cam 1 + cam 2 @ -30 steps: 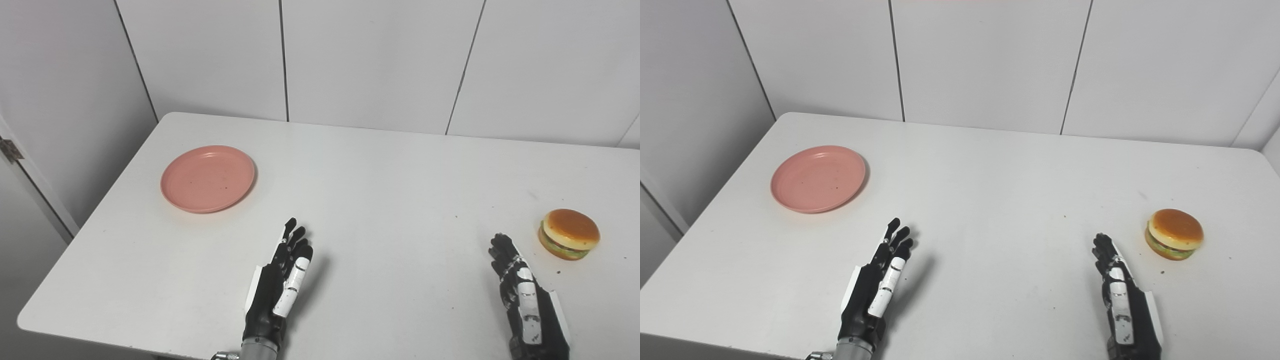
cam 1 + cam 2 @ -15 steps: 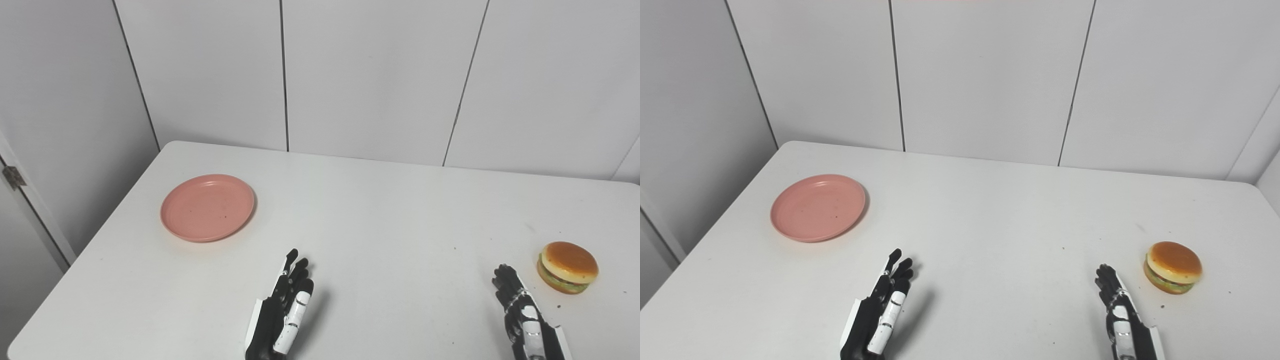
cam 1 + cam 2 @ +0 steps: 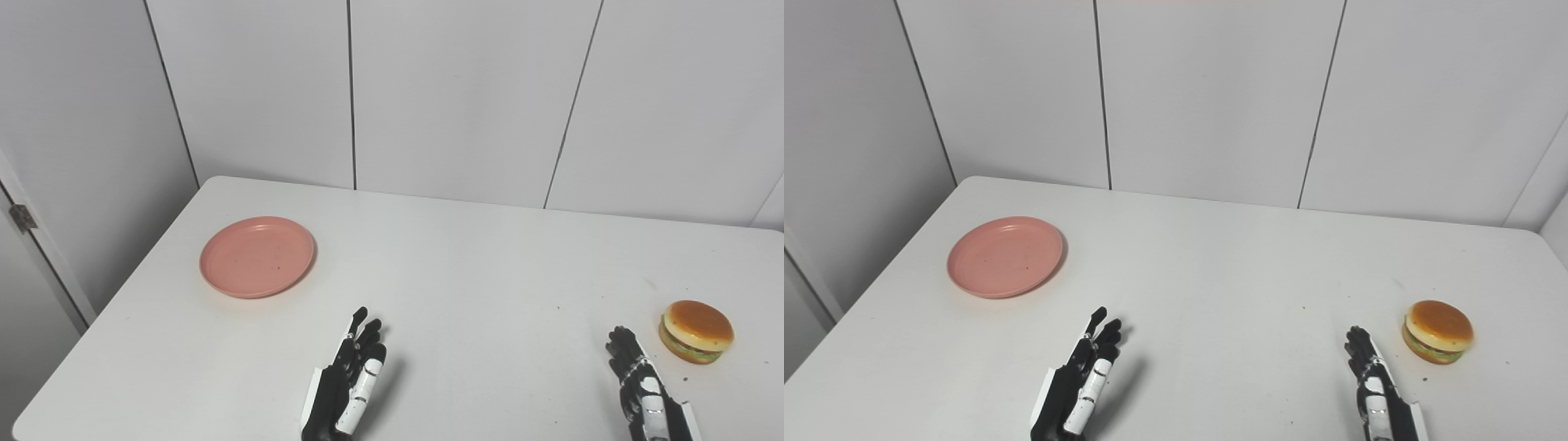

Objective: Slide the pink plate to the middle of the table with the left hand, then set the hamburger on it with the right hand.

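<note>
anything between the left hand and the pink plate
No. Only bare white table lies between the left hand and the plate; both eye views show it.

the left hand (image 3: 346, 392) is black, with slim jointed fingers (image 3: 366, 335) and a thumb faced in glossy white plates broken by thin dark seams. a white panel edges its outer side. the right hand (image 3: 643, 392) looks the same: black segmented fingers, white shells along the thumb with small dark marks, and a white panel on its right edge.
</note>
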{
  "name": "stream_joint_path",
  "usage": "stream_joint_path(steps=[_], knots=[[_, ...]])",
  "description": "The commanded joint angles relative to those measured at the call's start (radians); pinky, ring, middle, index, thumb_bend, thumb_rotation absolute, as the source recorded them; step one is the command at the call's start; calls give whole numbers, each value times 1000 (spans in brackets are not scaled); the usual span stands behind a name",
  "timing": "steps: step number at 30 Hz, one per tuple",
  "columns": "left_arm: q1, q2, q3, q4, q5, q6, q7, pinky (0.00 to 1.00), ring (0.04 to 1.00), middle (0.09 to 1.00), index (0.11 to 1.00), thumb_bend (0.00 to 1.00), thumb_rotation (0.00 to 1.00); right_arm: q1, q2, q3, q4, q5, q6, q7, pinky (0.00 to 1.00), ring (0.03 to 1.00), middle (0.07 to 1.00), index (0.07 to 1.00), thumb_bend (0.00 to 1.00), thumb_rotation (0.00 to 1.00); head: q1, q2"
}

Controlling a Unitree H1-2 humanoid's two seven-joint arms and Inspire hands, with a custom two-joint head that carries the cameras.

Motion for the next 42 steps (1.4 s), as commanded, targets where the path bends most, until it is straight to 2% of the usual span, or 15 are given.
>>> stream_joint_path(steps=[1, 5, 11, 13, 16, 21, 26, 31, 35, 39, 42], knots=[[32, 20, -6, -36, -22, 0, -19, 921, 919, 921, 944, 531, 732, 9, -8, -7, 65, -11, 6, -17, 1000, 952, 939, 912, 743, 1000, -1, -2], [-16, 35, 15, -115, -45, 42, -26, 968, 925, 924, 952, 579, 750, 2, -4, -5, 80, -11, 2, -19, 1000, 943, 936, 909, 740, 1000, -6, -13], [-116, 78, 62, -173, -25, 37, -42, 969, 923, 905, 936, 609, 786, -1, 3, 1, 93, -21, -4, -28, 1000, 944, 933, 906, 746, 1000, -20, -20], [-154, 88, 89, -181, -36, 46, -43, 965, 920, 881, 945, 692, 845, -1, 5, 2, 94, -23, -7, -30, 1000, 935, 927, 903, 740, 1000, -23, -19], [-200, 106, 122, -183, -58, 56, -46, 955, 911, 872, 943, 769, 854, 2, 8, 4, 89, -22, -1, -35, 1000, 927, 920, 898, 739, 1000, -25, -19], [-280, 160, 164, -188, -59, 66, -28, 926, 902, 871, 930, 825, 849, 5, 9, 7, 81, -23, 11, -43, 1000, 914, 910, 887, 755, 1000, -27, -17], [-366, 237, 205, -156, -40, 70, -29, 921, 887, 865, 897, 917, 871, 6, 6, 8, 77, -18, 20, -44, 1000, 908, 911, 884, 752, 1000, -28, -15], [-423, 314, 252, -88, -88, 40, -43, 907, 890, 878, 881, 958, 891, 8, 3, 10, 74, -18, 22, -46, 1000, 905, 908, 880, 750, 1000, -31, -11], [-468, 389, 280, 5, -105, -14, -63, 888, 868, 880, 896, 997, 891, 12, -1, 11, 72, -19, 20, -46, 1000, 900, 905, 877, 756, 1000, -28, -8], [-498, 430, 297, 35, -113, -10, -64, 895, 866, 879, 884, 1000, 891, 14, -1, 12, 69, -18, 25, -45, 1000, 902, 907, 880, 758, 1000, -31, -7], [-537, 452, 319, 71, -131, -13, -58, 882, 876, 881, 909, 1000, 893, 14, -1, 11, 71, -17, 22, -46, 1000, 897, 904, 878, 755, 1000, -32, -7]])
